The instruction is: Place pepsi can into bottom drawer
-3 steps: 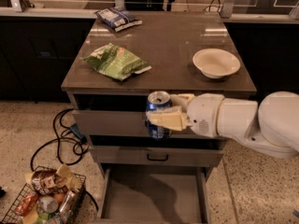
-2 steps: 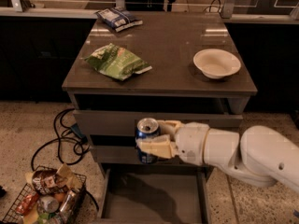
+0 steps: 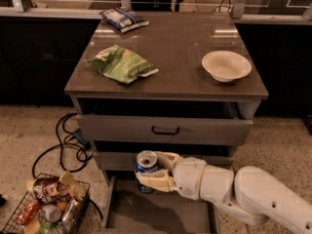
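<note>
Lower than a second ago, my gripper has brought the pepsi can down and leftward; my fingers are clamped on its sides, holding it upright above the open bottom drawer. Drawers: three. On the worktop sit one green bag near the left edge, one bowl near the right edge, and one blue-white bag at the far left corner.

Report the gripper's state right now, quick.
Gripper: shut on the pepsi can, holding it upright above the open bottom drawer.
</note>
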Available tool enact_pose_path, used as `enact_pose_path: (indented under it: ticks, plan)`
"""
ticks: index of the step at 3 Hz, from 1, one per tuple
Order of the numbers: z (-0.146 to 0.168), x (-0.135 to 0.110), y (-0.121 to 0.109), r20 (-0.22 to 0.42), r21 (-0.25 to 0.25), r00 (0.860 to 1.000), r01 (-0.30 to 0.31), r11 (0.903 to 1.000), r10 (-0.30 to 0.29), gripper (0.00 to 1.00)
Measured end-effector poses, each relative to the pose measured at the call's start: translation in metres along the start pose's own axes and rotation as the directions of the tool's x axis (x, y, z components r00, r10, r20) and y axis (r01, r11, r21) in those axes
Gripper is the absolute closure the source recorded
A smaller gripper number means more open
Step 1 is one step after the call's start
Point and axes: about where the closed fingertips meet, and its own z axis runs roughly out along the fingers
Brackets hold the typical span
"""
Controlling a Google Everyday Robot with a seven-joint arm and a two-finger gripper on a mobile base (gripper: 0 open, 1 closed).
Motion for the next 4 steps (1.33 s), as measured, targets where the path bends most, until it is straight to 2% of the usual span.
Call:
enact_pose_path:
  ticks: [1,3,4]
  plan:
    - [0.014,0.045,-0.007,-0.001,0.038,0.999,-0.040,0.9985,0.040,1.00]
    - [0.021,0.048,-0.007,-0.015,0.043,0.999,-0.043,0.9982,0.044,1.00]
    - [0.049,0.078,-0.003,-0.029,0.043,0.999,-0.032,0.9986,0.033,1.00]
